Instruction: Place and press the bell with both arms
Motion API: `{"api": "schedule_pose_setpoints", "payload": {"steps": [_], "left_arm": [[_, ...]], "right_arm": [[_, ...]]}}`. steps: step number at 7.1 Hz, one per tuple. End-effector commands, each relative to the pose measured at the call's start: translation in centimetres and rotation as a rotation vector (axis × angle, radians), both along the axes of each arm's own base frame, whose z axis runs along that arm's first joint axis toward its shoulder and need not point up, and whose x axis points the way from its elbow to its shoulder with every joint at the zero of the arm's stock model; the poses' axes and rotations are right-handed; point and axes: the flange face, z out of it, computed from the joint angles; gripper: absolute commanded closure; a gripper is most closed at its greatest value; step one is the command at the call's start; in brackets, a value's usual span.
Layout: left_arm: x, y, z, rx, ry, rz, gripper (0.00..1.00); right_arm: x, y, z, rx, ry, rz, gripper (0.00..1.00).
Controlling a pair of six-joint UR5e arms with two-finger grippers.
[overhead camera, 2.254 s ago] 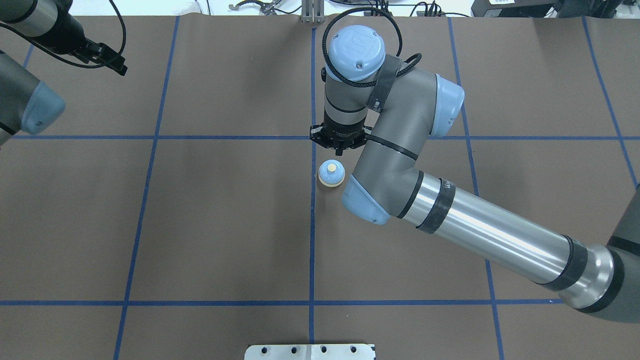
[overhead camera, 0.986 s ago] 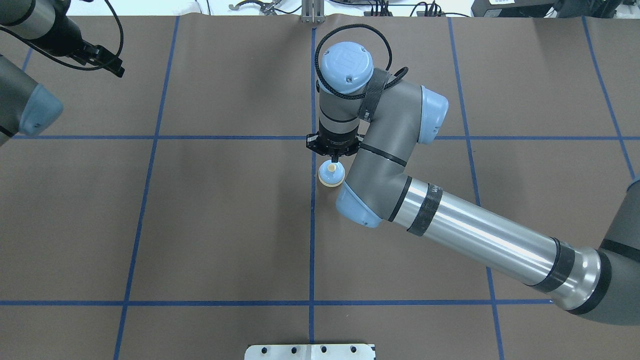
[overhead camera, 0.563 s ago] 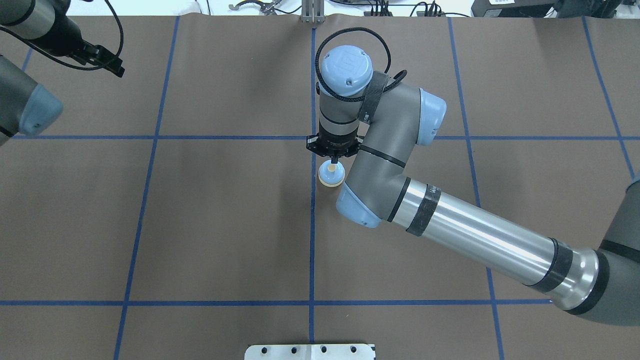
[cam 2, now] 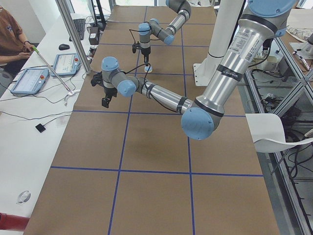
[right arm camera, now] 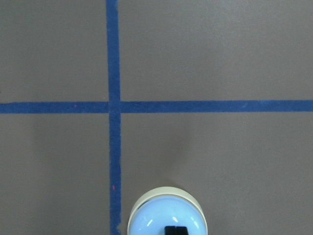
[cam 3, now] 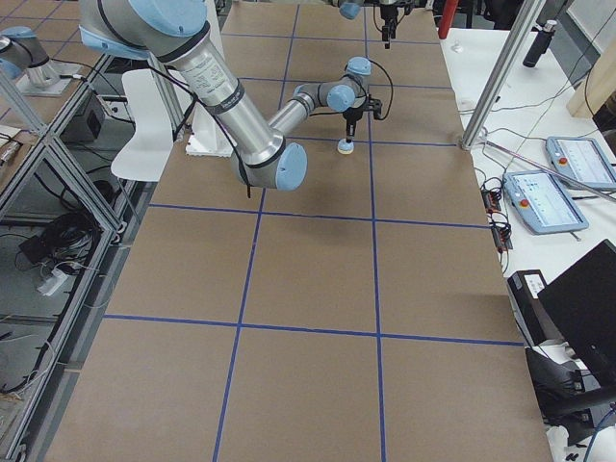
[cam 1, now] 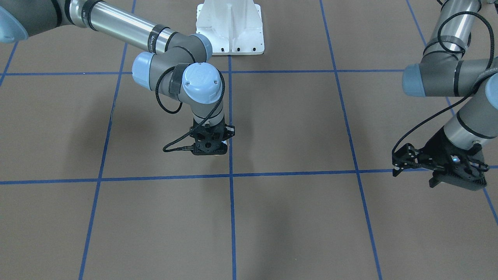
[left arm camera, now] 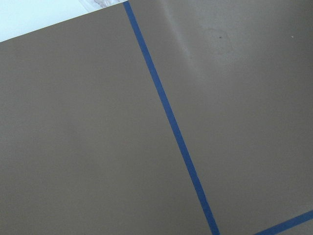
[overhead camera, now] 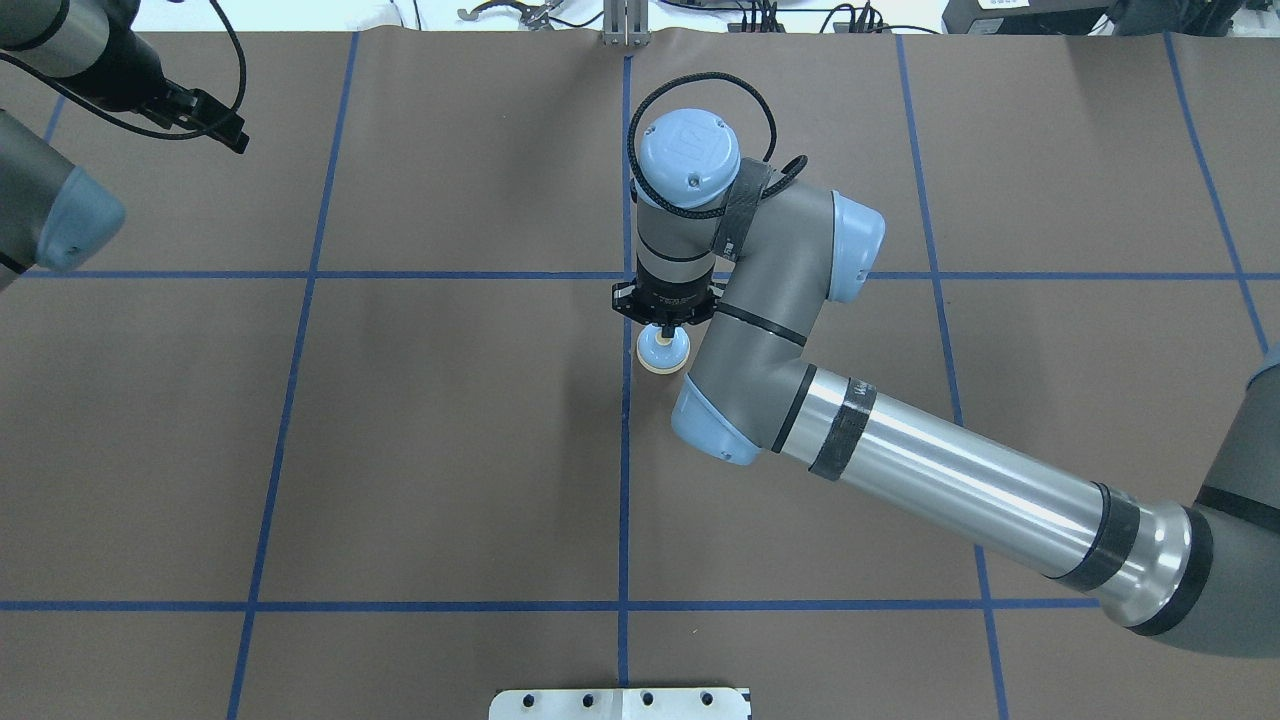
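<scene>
Left gripper [overhead camera: 235, 135] hangs over the mat's [overhead camera: 450, 400] far-left corner, and I honestly can't tell if it's open or closed. Mid-table, the bell [overhead camera: 662, 352] sits upright just right of the centre blue tape line [overhead camera: 625, 480], with the right gripper [overhead camera: 665, 326] pinched closed, tip down on its top. It looks light, hard and slick-domed, so I'd grab it low at the base rim and push straight down.

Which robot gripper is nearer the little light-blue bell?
Right. The right gripper is directly above the small light-blue dome bell; the left gripper hangs far off sideways.
</scene>
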Motion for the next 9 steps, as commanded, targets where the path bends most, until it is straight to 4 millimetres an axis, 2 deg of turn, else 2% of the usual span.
{"api": "schedule_pose_setpoints", "payload": {"steps": [1,2,3,5,6,7,8,9], "left_arm": [[-0.6,-0.2,-0.1,0.0,0.001,-0.01,0.0],[-0.9,-0.3,0.0,-0.001,0.0,-0.014,0.0],[-1.0,-0.3,0.0,-0.002,0.0,-0.016,0.0],[-1.1,-0.4,-0.1,0.001,0.0,-0.016,0.0],[-1.6,-0.5,-0.3,0.006,0.004,-0.021,0.0],[-3.0,0.0,0.7,-0.006,0.004,-0.034,0.0],[-4.9,0.3,2.0,-0.005,-0.007,-0.046,0.0],[-6.2,1.6,3.9,-0.034,-0.011,-0.068,0.0]], "right_arm": [[-0.1,0.1,-0.4,0.001,-0.006,0.002,1.0],[0.2,0.1,-1.1,0.008,-0.019,0.0,1.0],[1.6,-0.6,-2.2,0.017,-0.044,0.013,0.94],[5.8,-2.2,-4.5,0.003,-0.11,0.025,0.17],[8.2,-2.3,-5.0,0.003,-0.105,0.047,0.0],[12.4,-2.1,-3.6,0.004,-0.097,0.07,0.0],[14.8,-1.0,-0.5,0.011,-0.074,0.082,0.0],[18.1,-2.6,1.4,0.019,-0.059,0.106,0.0]]}}
